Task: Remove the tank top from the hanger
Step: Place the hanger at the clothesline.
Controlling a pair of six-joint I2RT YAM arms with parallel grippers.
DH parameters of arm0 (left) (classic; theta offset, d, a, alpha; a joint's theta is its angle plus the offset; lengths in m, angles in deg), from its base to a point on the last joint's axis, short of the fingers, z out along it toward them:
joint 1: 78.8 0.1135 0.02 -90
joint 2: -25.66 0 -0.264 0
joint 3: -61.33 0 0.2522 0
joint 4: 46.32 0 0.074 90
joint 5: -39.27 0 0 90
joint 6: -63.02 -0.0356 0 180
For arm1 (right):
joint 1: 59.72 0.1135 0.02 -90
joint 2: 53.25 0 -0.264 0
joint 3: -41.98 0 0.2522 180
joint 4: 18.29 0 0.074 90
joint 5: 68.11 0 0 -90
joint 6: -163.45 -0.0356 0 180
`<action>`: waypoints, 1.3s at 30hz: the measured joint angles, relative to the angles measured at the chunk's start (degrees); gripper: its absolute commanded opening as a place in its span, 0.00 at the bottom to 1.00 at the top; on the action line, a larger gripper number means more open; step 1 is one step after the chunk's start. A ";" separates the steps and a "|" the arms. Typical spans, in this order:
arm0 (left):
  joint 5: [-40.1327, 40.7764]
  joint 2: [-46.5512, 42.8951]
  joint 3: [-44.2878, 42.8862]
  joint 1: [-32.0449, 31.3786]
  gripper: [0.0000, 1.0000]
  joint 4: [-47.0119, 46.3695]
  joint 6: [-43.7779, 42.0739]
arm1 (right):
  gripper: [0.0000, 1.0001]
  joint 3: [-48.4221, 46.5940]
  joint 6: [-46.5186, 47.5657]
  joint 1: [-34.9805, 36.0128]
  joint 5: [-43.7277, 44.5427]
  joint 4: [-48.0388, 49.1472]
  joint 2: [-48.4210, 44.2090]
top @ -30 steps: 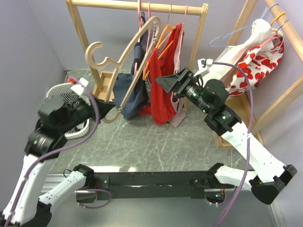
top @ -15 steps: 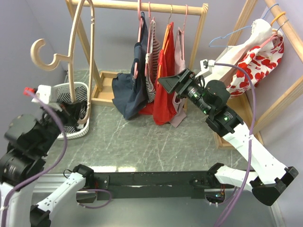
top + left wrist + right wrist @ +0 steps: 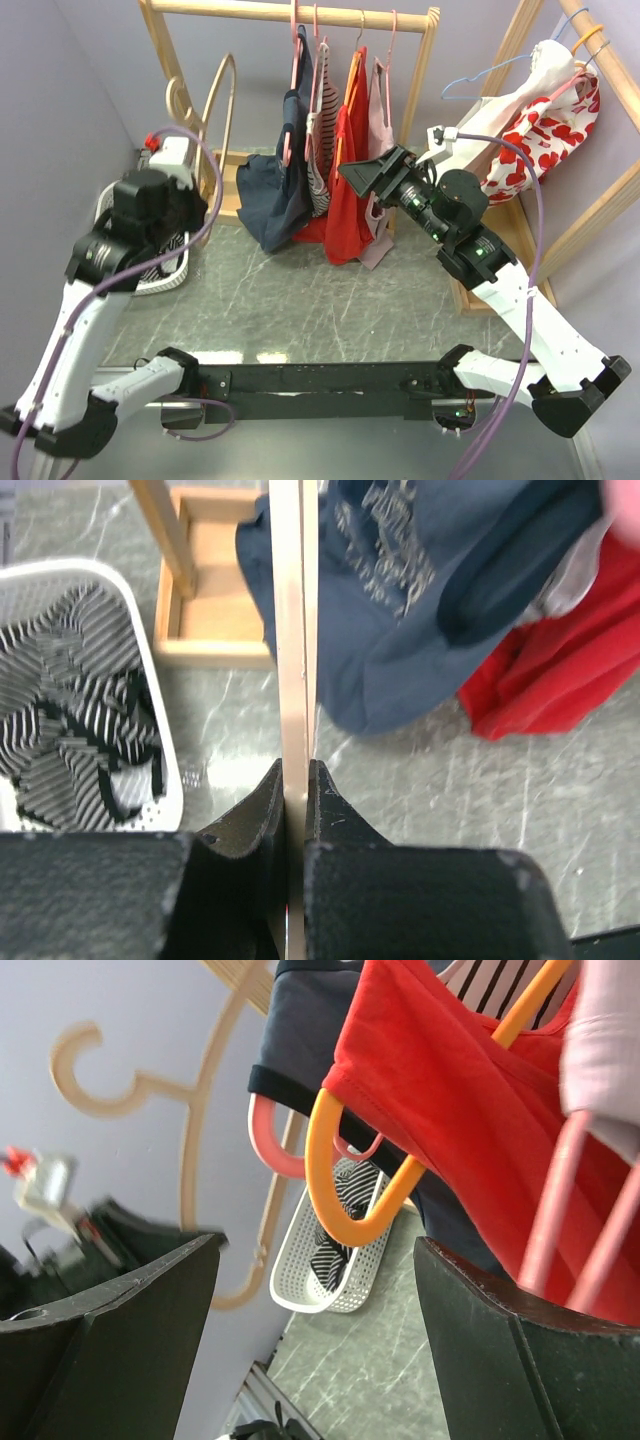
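Observation:
My left gripper [image 3: 200,207] is shut on a bare wooden hanger [image 3: 216,120] and holds it upright beside the rack's left post. In the left wrist view the hanger's bar [image 3: 294,650] runs straight up from the closed gripper [image 3: 296,798]. A black-and-white striped tank top [image 3: 160,262] lies in the white basket [image 3: 158,288]; it also shows in the left wrist view [image 3: 75,695]. My right gripper [image 3: 362,176] is open and empty in front of the red garment [image 3: 350,210]. In the right wrist view that gripper [image 3: 315,1310] is below an orange hanger [image 3: 362,1222].
The wooden rack [image 3: 290,12] carries navy [image 3: 270,195], striped, red and pink garments on coloured hangers. A second rack on the right holds a red-and-white patterned garment [image 3: 545,130]. The rack's wooden base [image 3: 205,640] stands behind the basket [image 3: 165,770]. Walls close in left and back.
My left arm swung the bare wooden hanger out to the far left, then back toward the rack's left post. The right arm barely moved.

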 measured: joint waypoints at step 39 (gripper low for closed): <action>-13.51 48.61 -53.99 15.61 0.01 5.79 -5.68 | 0.87 2.32 -1.07 -4.57 -3.28 0.92 1.86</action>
